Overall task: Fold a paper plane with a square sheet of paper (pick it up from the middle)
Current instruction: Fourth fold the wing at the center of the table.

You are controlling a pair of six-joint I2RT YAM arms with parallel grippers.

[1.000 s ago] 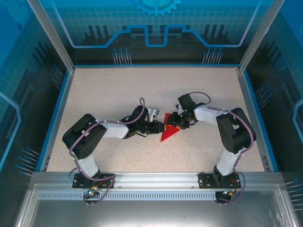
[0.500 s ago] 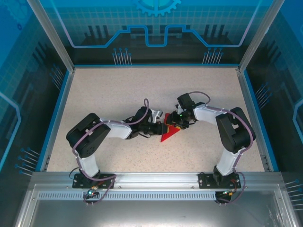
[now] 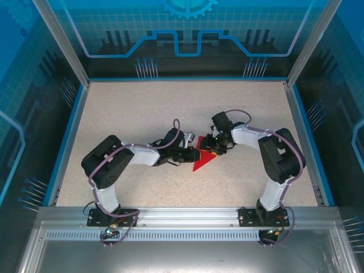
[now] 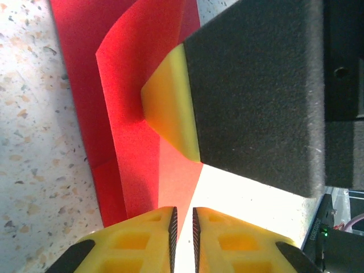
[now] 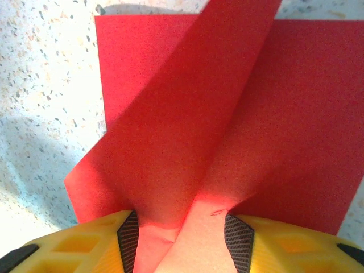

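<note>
Speckled table (image 3: 142, 114); the red paper (image 3: 202, 162) lies mid-table.

left gripper (image 3: 193, 154) edged right, closer onto red paper (image 3: 202, 162).

The square sheet of paper (image 5: 170, 114) is plain bright red, matte and unprinted; strongly lit areas read pinkish. The desk (image 3: 142, 114) is beige, speckled with dark and tan flecks, with a blue border strip (image 3: 67, 142). The left hand (image 4: 183, 219) and right hand (image 5: 182, 227) have yellow fingers and black pads. The black foam-textured block (image 4: 256, 96) with a yellow tip is probably a right-hand finger. The arm links (image 3: 250, 136) are pale grey.
</note>
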